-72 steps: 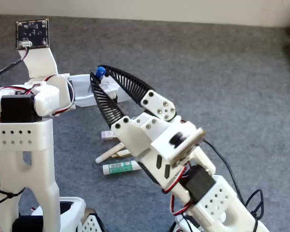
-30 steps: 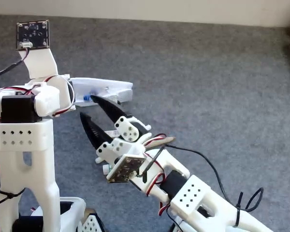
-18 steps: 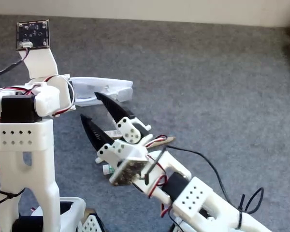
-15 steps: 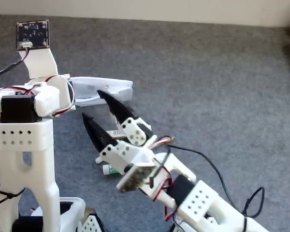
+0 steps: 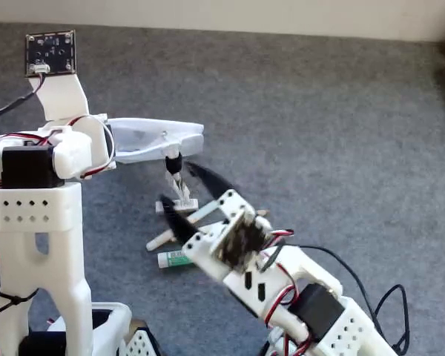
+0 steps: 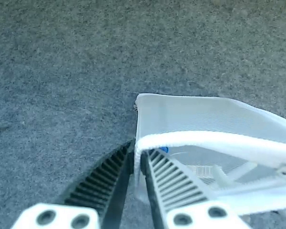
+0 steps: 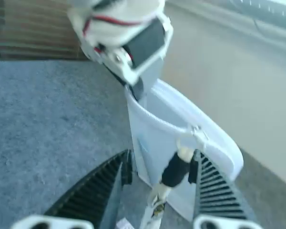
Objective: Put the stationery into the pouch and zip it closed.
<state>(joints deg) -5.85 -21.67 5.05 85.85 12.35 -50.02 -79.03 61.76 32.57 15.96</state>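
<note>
Carpet [image 5: 341, 111] grey, pouch [image 5: 156, 137] above it; pale wall [image 5: 282, 15] behind.

Bright, even daylight throughout, casting only faint, soft-edged shadows.

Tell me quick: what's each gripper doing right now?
Left gripper: shut on the pouch rim.
Right gripper: open, around the hanging zip pull.

I counted one white pouch [image 5: 156, 139], two robot arms, the left arm [image 5: 37, 222] and the right arm [image 5: 297, 297], and four pieces of stationery in plain sight: one pale pen [image 5: 175, 169], one green-labelled tube [image 5: 179, 257], one cream stick [image 5: 167, 239] and one small white piece [image 5: 174, 205].
</note>
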